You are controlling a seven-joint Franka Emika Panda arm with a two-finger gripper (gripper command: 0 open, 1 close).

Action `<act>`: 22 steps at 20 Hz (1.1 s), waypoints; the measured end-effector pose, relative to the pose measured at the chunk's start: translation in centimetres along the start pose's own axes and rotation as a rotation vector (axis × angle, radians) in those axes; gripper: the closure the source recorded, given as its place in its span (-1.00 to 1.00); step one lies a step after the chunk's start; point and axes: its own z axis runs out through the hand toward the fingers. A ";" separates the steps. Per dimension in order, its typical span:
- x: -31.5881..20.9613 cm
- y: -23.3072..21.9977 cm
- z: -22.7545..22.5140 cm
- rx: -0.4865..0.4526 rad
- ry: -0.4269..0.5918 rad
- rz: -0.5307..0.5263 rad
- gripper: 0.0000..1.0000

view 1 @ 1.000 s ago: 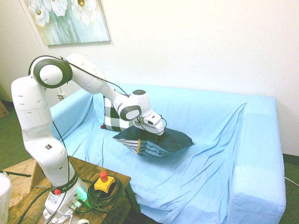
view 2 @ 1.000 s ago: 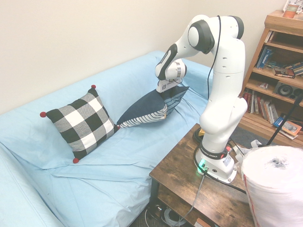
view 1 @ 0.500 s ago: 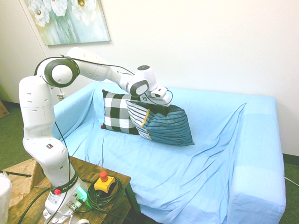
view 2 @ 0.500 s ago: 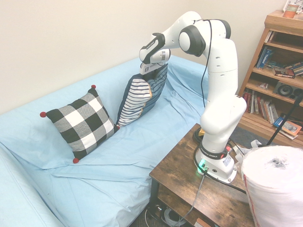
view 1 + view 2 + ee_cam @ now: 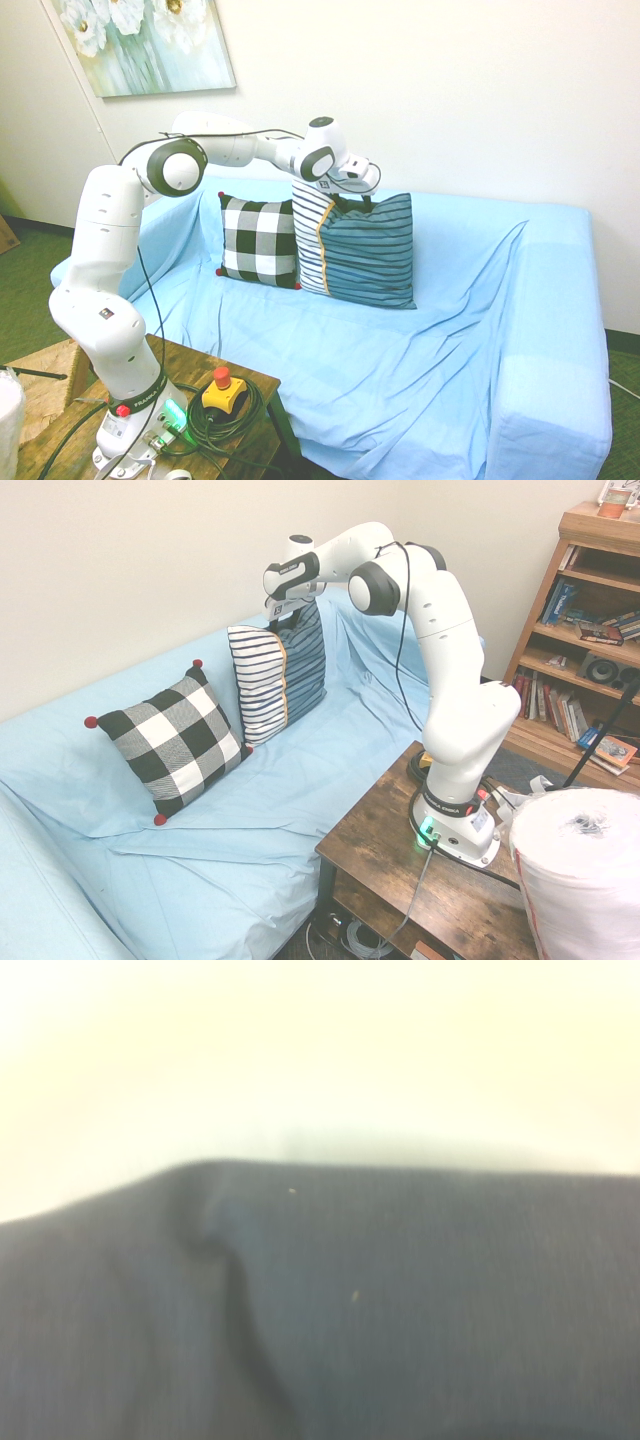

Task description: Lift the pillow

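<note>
sofa (image 5: 450,350), light-blue cover; pale wall (image 5: 450,100); flower painting (image 5: 150,45); wooden bookshelf (image 5: 580,640); brown wooden table (image 5: 400,850)

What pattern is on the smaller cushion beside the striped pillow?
The smaller cushion has black-and-white checks, clearest in the second exterior view.

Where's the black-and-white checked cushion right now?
In the second exterior view, the checked cushion sits on the blue-covered sofa, to the picture's left of the striped pillow at the claw.
</note>
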 end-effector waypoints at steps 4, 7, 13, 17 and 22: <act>1.8 -2.6 1.6 0.013 0.022 -0.003 -1.00; 2.7 -3.9 2.5 0.020 0.030 0.003 -1.00; 3.3 -4.0 0.7 0.036 0.043 0.017 -1.00; 2.7 -3.8 -3.9 0.056 0.054 0.026 -1.00; 0.2 -1.7 -6.3 0.028 0.010 0.021 -1.00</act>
